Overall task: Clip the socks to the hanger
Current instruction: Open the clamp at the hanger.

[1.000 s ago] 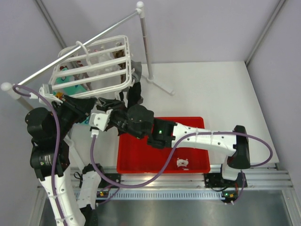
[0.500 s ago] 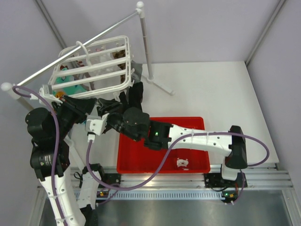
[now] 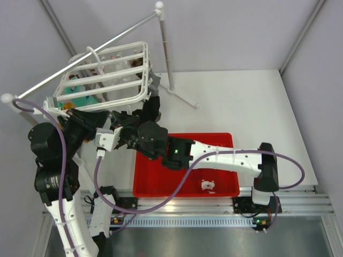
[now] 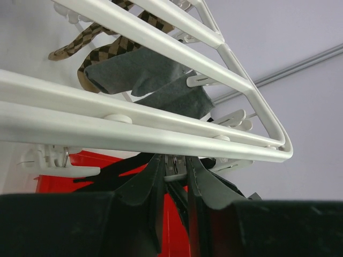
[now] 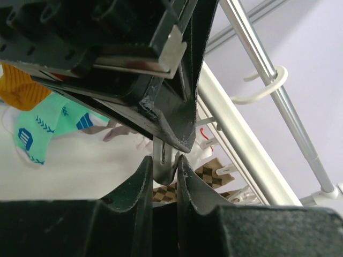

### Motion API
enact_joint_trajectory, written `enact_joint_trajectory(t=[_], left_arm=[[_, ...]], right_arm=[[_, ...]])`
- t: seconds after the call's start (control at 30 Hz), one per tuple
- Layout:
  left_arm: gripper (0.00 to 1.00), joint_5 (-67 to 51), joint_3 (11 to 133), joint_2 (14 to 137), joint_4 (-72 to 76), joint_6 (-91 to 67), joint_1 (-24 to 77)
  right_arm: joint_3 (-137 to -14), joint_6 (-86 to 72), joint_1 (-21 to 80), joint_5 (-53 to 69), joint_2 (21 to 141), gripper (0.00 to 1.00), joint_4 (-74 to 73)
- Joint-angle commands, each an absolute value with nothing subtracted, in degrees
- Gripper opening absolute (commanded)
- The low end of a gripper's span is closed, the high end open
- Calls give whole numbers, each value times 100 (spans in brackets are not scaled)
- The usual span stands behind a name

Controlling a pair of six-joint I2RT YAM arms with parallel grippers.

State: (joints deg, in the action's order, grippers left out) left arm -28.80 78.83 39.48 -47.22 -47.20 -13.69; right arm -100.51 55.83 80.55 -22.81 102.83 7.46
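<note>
The white slatted hanger (image 3: 104, 75) hangs by its hook from the metal rail at the far left. My left gripper (image 4: 176, 166) is under its near bar, shut on a small dangling clip (image 4: 175, 161). My right gripper (image 5: 165, 163) reaches in from the right, right under the left gripper's body. Its tips pinch the lower end of a grey-white clip (image 5: 164, 155). A black sock-like shape (image 3: 152, 107) shows by the hanger's near right corner, beside the right wrist. I cannot make out any dark red sock.
Grey socks (image 4: 155, 80), brown chequered socks (image 4: 107, 43), a teal patterned sock (image 5: 48, 126) and an orange sock (image 5: 19, 88) hang on the hanger. The metal rail (image 3: 80, 64) and its pole (image 3: 166, 48) stand behind. A red tray (image 3: 161, 176) holds a small white item (image 3: 208, 185).
My right arm has turned slightly beside the left gripper, under the hanger's near edge. The hanger has shifted slightly. The left arm has stayed in place.
</note>
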Motion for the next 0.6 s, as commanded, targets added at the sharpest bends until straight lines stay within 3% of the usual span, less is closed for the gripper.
enact_joint_trajectory(t=[0.0,0.03,0.17,0.4,0.57], left_arm=[[12,-3366,7866,3823,-4562,-4790,-1345],[22,-3384,7858,3823,-4544,-4790,-1345],[45,-3244,7849,3814,-4482,-4615,-1345],[59,-3585,8024,3876,-4272,-4403,-1353],[62,-3674,8182,3955,-4210,-4105,-1345]], right_arm=[[-10433,5573,8033,-2329,10398,0,852],[-10441,5529,8016,-2312,10354,0,826],[-10441,4967,7858,-1936,10126,0,380],[-9976,3641,7471,-608,9510,0,-122],[-9888,3165,7225,-150,9308,0,-97]])
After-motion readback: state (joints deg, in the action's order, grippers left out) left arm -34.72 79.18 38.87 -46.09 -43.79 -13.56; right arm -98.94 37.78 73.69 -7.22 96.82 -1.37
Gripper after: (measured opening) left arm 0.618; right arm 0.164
